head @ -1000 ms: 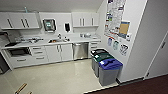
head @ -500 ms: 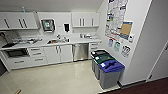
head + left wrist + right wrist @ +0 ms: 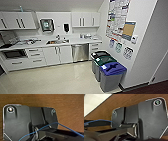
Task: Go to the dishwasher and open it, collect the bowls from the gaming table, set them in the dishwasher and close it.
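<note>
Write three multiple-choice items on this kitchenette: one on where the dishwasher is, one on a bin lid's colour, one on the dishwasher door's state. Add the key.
1. The dishwasher is
A. under the counter, right of the sink
B. beside the wall posters
C. under the left wall cabinets

2. The lid of the nearest bin is
A. green
B. blue
C. black

3. The dishwasher door is
A. fully open
B. half open
C. closed

Key: 1 A, its steel front sits below the countertop next to the white doors under the sink. 2 B, the closest grey bin has a blue lid. 3 C, the front is flush with the cabinets.
</note>
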`<state>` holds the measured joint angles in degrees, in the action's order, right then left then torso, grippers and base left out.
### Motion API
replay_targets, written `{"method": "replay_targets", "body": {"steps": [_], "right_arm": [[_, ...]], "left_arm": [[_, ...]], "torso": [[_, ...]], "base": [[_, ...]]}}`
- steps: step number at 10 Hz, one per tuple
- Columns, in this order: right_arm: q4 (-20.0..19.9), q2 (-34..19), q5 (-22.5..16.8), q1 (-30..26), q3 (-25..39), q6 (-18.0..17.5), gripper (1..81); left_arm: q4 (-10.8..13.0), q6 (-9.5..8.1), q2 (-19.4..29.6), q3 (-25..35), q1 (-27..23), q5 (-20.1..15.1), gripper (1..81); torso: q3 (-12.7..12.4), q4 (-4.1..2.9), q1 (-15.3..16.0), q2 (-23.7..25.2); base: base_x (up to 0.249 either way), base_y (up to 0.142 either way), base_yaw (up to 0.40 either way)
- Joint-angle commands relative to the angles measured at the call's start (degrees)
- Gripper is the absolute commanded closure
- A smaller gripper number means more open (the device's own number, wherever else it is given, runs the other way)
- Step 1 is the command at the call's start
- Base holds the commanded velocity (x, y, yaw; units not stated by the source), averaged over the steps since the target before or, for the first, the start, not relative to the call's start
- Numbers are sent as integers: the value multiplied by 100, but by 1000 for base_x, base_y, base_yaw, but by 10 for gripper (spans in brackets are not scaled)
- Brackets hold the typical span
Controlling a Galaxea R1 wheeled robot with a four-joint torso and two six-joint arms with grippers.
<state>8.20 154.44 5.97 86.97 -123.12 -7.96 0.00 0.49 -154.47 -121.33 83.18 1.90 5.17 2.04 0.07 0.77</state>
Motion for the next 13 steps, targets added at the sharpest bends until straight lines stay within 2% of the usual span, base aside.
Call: {"method": "replay_targets", "body": {"steps": [1,13], "right_arm": [[6,-78,-273,-228,88,31,10],[15,-51,-281,-228,79,31,10]], "left_arm": [[-18,39,91,83,-271,-304,10],[-18,39,100,66,-271,-304,10]], "torso": [[0,0,0,0],[0,0,4,-2]], "base": [[161,0,0],[161,0,0]]}}
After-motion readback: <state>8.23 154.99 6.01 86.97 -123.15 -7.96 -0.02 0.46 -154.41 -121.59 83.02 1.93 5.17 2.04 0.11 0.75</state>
